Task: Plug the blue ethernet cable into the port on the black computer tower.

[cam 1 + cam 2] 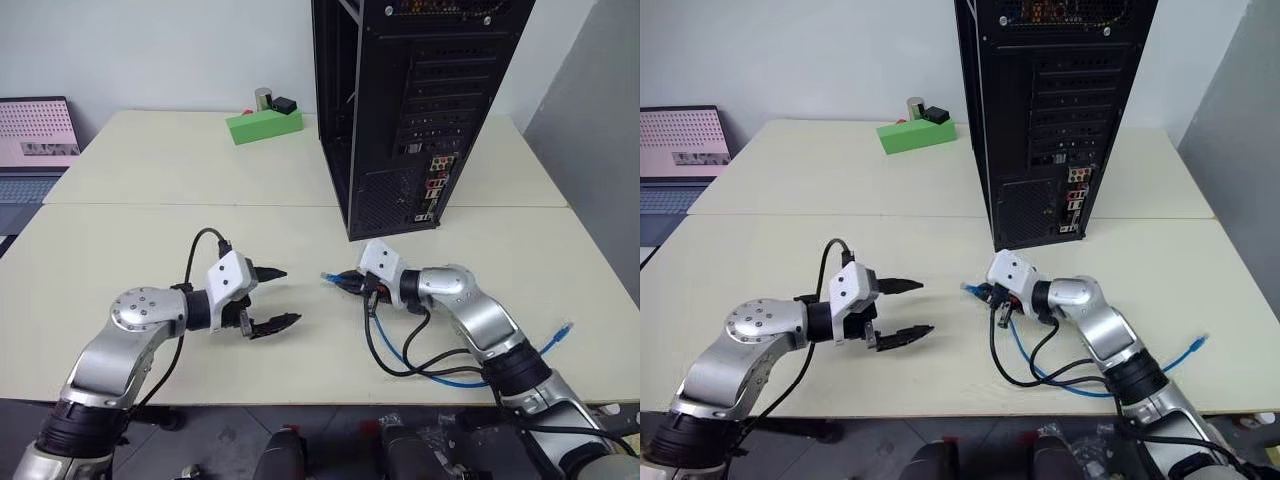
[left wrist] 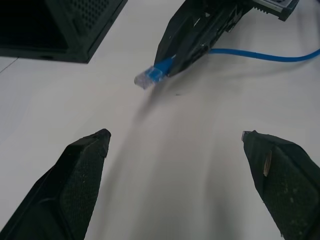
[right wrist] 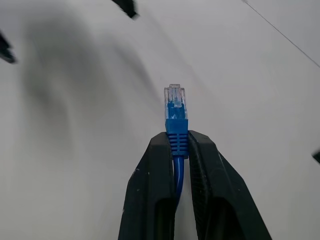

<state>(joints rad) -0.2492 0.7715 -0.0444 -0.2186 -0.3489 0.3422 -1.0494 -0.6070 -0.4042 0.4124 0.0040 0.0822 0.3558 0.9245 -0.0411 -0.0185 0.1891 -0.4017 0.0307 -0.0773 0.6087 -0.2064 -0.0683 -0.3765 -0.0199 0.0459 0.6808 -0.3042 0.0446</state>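
In front of the black computer tower (image 1: 420, 110), my right gripper (image 1: 343, 281) is clamped on the blue ethernet cable (image 3: 175, 122), plug aimed sideways toward my wide-open left gripper (image 1: 274, 297), not back at the port (image 1: 437, 166); I'd swing it round.

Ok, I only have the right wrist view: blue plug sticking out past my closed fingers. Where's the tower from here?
Observer: The black computer tower stands upright on the table beyond the right gripper, its connector panel facing the robot.
Operator: Which way is my plug pointing?
Observer: Toward the left gripper, not toward the tower; the blue ethernet cable would need turning.
Operator: Is the left one holding anything?
Observer: No, it is open above the table, facing the plug.
Operator: Where's the rest of the cable?
Observer: It trails back under the right arm; its other plug lies near the table's right edge.
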